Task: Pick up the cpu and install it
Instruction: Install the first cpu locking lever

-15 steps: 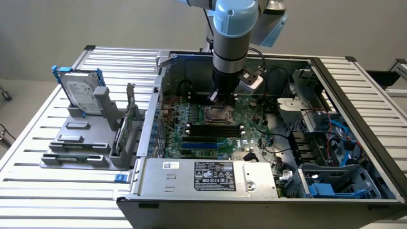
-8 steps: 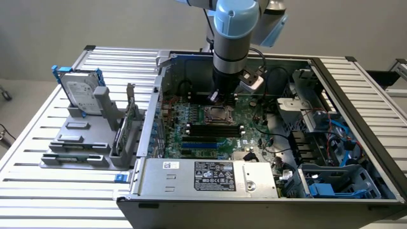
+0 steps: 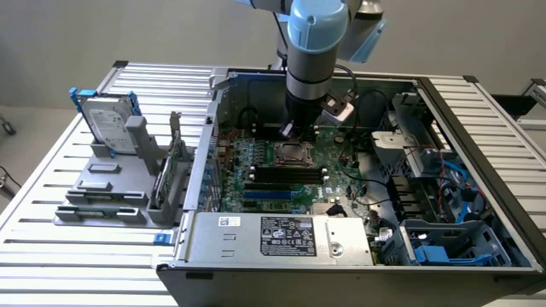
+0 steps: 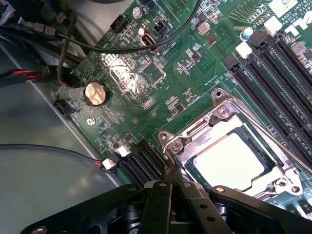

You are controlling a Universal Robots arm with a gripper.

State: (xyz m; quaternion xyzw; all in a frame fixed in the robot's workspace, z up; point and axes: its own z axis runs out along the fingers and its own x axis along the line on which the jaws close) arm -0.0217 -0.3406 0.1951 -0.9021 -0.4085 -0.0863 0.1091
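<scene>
Fingers of the gripper (image 4: 171, 187) are pressed together, holding nothing, just beside the socket frame (image 4: 222, 113) on the motherboard (image 4: 146, 73). Seated inside that frame, the cpu (image 4: 233, 160) looks light, stiff and fragile underneath, best taken by its edges.

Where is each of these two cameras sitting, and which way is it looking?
Exterior view: off the arm, raised, looking down at the open computer case on a slatted table; the blue-grey arm descends over the motherboard.
Wrist view: on the arm's wrist, looking down close at the motherboard; the black gripper, jaws shut, shows at the picture's edge.
Shared: the metal-framed socket, with the silver cpu lying in it.
</scene>
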